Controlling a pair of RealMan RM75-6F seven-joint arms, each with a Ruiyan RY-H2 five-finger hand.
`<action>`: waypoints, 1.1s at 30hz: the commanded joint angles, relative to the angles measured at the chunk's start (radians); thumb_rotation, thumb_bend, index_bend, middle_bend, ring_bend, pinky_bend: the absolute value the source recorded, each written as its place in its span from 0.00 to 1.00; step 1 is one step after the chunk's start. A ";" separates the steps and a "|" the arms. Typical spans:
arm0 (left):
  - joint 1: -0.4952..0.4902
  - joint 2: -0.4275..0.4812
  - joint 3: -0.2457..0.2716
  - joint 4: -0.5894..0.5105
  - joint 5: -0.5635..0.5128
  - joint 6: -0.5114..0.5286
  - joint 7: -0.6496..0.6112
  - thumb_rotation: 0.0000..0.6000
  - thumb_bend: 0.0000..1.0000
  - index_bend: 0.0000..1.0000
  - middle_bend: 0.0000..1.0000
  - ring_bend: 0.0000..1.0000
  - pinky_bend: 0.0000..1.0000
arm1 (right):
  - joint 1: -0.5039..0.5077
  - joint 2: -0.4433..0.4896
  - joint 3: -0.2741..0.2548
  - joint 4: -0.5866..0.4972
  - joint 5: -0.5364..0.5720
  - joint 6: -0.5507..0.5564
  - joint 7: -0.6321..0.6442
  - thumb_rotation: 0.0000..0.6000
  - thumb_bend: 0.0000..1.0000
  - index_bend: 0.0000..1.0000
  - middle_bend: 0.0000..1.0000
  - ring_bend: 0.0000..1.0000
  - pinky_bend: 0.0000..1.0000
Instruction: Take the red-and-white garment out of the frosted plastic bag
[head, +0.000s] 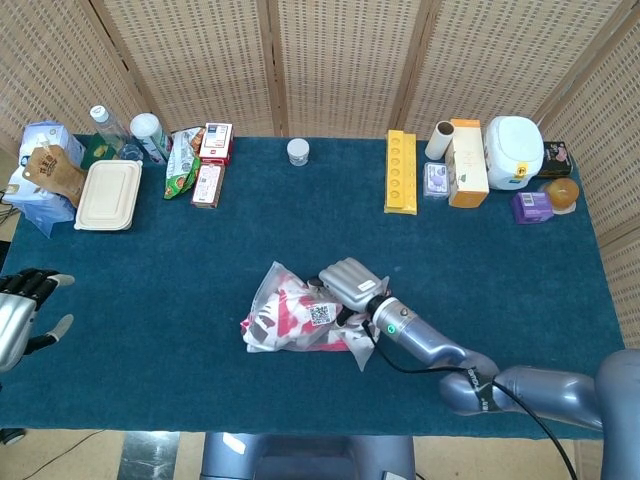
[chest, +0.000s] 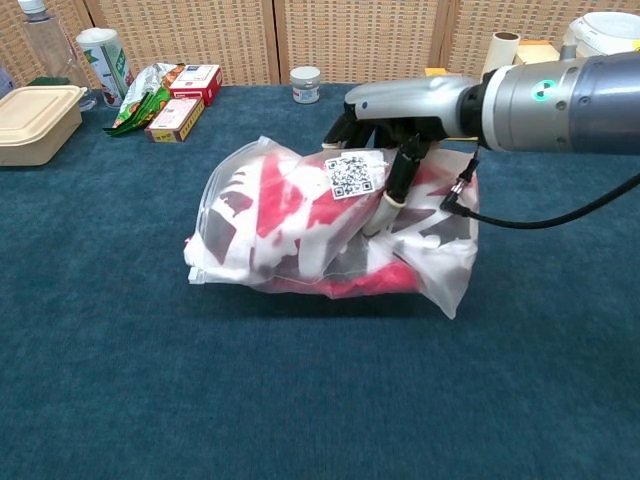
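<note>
Chest view: right hand (chest: 400, 125) grips crinkled frosted plastic bag (chest: 330, 225), red-and-white garment (chest: 300, 215) inside; left hand (head: 15, 315) open.

**Bag at table's middle, goods along the back edge**

Held up just above the centre of the table (head: 150, 270), toward the front edge: the plastic bag (head: 290, 320), with the garment (chest: 300, 215) sitting inside it. Gripping the bag's right end: the right hand (chest: 385, 125), fingers curling down onto it. Hovering off the table's front left corner, well apart from the bag: the left hand (head: 18, 310). Standing along the back left: bottles (head: 130, 132), snack packets (head: 185, 160), with a lunch box (head: 108, 195) lying before them. Sitting at back centre: a small jar (head: 298, 151). Lining the back right: a tray (head: 400, 171), a roll (head: 441, 140), a carton (head: 466, 163) and a cooker (head: 514, 150).
</note>
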 joint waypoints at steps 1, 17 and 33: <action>-0.042 0.010 -0.008 -0.013 0.037 -0.033 0.017 1.00 0.24 0.33 0.37 0.33 0.40 | -0.050 0.061 0.016 -0.019 -0.106 -0.035 0.144 1.00 0.14 0.81 0.91 1.00 0.97; -0.279 0.012 -0.033 -0.069 0.143 -0.263 -0.026 1.00 0.22 0.33 0.91 0.81 0.78 | -0.072 0.104 0.013 -0.020 -0.353 -0.023 0.561 1.00 0.14 0.81 0.92 1.00 1.00; -0.490 -0.048 -0.060 -0.107 0.114 -0.476 -0.208 0.96 0.20 0.37 1.00 0.94 0.87 | -0.051 0.104 -0.023 0.005 -0.464 0.027 0.782 1.00 0.14 0.81 0.92 1.00 1.00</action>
